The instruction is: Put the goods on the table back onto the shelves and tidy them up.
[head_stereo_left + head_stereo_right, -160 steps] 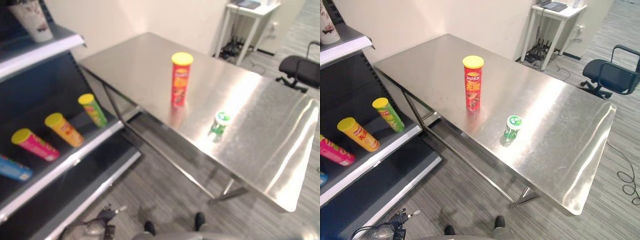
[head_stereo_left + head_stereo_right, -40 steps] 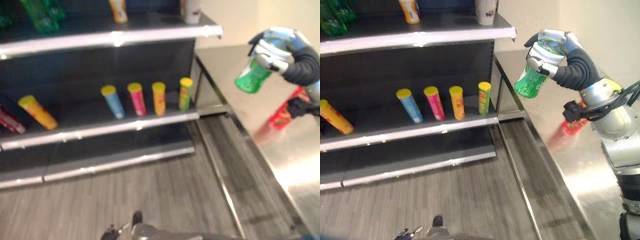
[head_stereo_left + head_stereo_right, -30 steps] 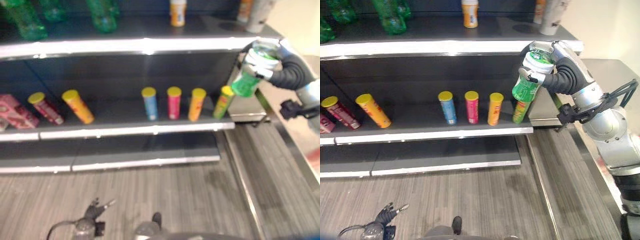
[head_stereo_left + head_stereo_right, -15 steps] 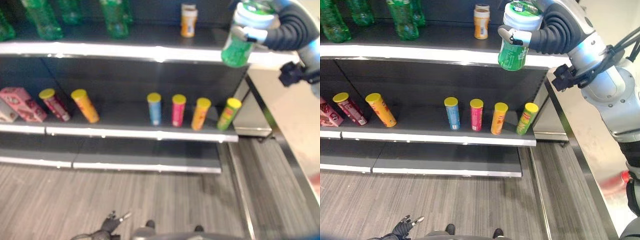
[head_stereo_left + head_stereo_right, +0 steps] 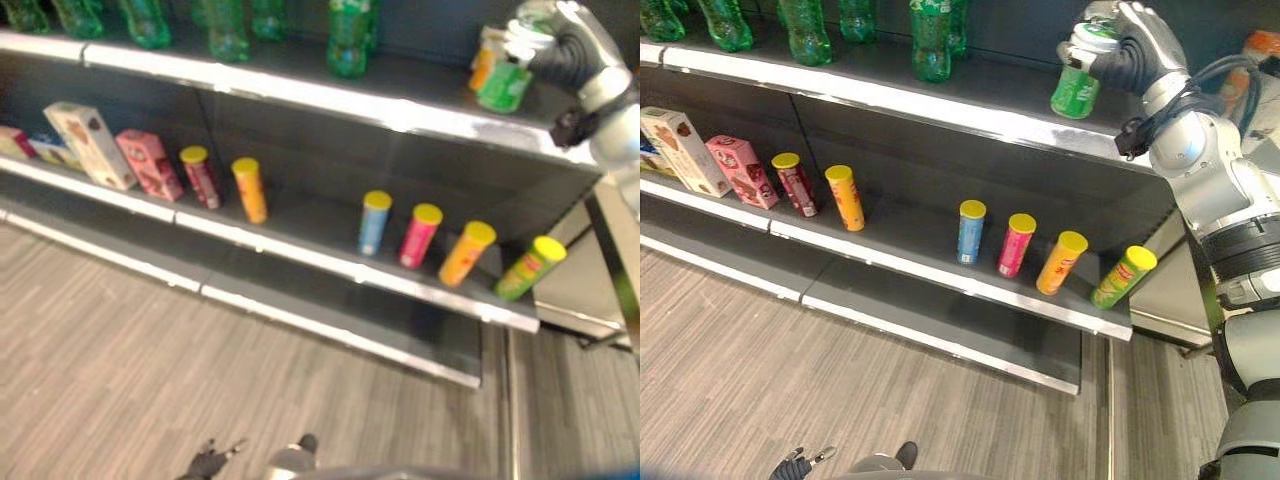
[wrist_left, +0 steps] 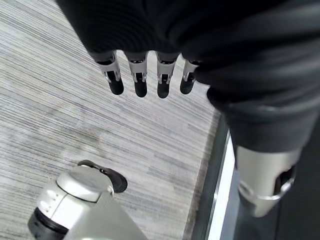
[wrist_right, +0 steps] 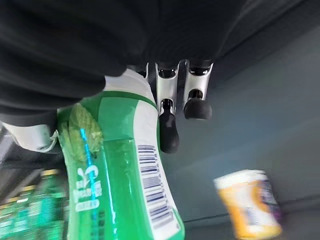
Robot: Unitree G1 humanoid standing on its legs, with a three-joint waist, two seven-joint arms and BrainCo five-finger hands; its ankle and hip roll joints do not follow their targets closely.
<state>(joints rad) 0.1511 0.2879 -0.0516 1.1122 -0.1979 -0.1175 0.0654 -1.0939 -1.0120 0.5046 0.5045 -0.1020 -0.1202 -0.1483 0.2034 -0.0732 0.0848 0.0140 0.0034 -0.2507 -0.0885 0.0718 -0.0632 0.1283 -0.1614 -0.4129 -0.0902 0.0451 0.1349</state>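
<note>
Right hand (image 5: 1127, 45), fingers wrapped round the green jar (image 5: 1076, 88), now reaches over the top shelf (image 5: 970, 108) instead of before it. Jar hangs below the palm, nearly upright, cap up.

Light's even and fairly bright from overhead, glaring white off the top shelf edge (image 5: 400, 110). My left eye view's soft and smeared; the right eye view's crisper. Up close by my right hand (image 7: 170, 125), the green container (image 7: 125, 190) is sharp, the orange jar (image 7: 247, 205) behind blurred.

Barcode visible on the green jar's label
</note>
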